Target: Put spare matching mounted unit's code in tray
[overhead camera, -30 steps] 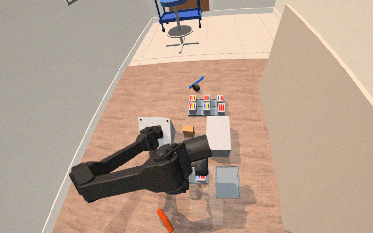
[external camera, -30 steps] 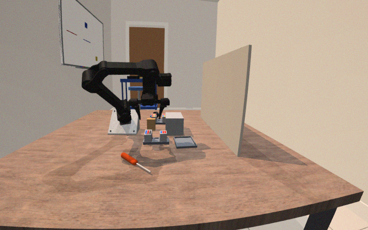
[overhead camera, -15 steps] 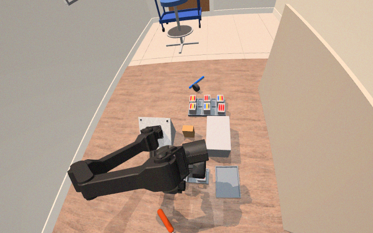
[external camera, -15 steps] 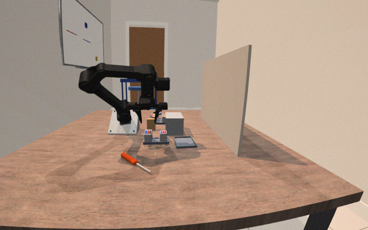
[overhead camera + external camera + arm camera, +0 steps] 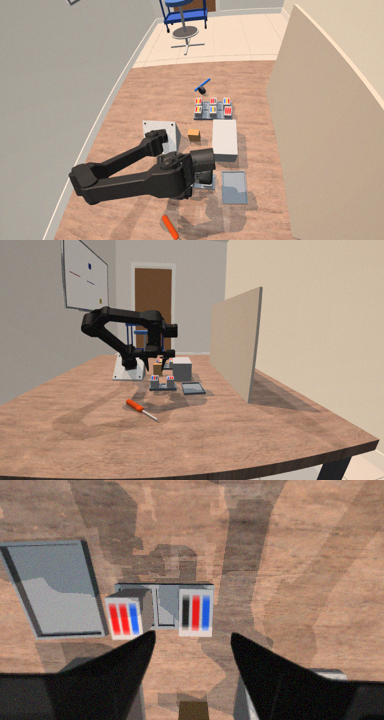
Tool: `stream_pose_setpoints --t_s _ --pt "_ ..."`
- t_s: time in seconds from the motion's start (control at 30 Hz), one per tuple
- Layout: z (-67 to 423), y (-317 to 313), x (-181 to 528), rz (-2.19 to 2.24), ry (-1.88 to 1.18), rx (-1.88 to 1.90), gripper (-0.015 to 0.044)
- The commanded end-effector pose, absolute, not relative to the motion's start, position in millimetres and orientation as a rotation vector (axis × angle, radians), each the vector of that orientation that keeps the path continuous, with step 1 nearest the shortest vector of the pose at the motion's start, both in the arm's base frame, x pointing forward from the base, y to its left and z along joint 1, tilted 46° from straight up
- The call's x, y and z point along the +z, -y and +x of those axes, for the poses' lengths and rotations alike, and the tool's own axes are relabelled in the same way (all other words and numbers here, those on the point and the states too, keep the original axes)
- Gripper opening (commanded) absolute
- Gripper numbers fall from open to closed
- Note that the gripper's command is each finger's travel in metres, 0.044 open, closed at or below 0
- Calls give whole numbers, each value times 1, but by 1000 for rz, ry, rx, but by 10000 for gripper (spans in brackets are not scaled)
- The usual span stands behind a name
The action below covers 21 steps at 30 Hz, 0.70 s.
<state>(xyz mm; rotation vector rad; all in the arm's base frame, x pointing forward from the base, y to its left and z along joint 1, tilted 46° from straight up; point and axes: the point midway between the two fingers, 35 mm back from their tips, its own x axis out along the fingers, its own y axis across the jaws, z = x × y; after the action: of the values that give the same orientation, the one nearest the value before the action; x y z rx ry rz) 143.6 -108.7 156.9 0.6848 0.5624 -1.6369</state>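
My gripper (image 5: pixel 155 370) (image 5: pixel 193 636) is partly open and empty, pointing down above the near two-spare rack (image 5: pixel 162 388) (image 5: pixel 165 605). A spare striped black, red, blue (image 5: pixel 154 382) (image 5: pixel 195 612) appears between and beyond the fingertips in the wrist view, below them. A spare striped red, red, blue (image 5: pixel 170 382) (image 5: pixel 125 619) stands in the same rack. The grey tray (image 5: pixel 233 179) (image 5: pixel 193 387) (image 5: pixel 55 565) is empty. The large pale box (image 5: pixel 224 137) (image 5: pixel 182 370) looks like the mounted unit; no code shows on its visible faces. The far rack (image 5: pixel 212 118) holds several striped spares.
An orange block (image 5: pixel 193 134) (image 5: pixel 157 369) stands between the arm's base plate (image 5: pixel 171 141) and the pale box. A tall panel (image 5: pixel 325 113) (image 5: pixel 235 339) stands on the right. An orange screwdriver (image 5: pixel 169 226) (image 5: pixel 134 405) lies near. A blue stick (image 5: pixel 206 81) and black ring (image 5: pixel 201 90) lie beyond the far rack.
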Motion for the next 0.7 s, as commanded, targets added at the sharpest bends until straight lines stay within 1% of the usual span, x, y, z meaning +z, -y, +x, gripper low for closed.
stream_pose_setpoints --t_s 0.0,0.67 --pt "142 115 150 679 -566 -1638 300" --pt "139 138 128 682 -565 -1636 300"
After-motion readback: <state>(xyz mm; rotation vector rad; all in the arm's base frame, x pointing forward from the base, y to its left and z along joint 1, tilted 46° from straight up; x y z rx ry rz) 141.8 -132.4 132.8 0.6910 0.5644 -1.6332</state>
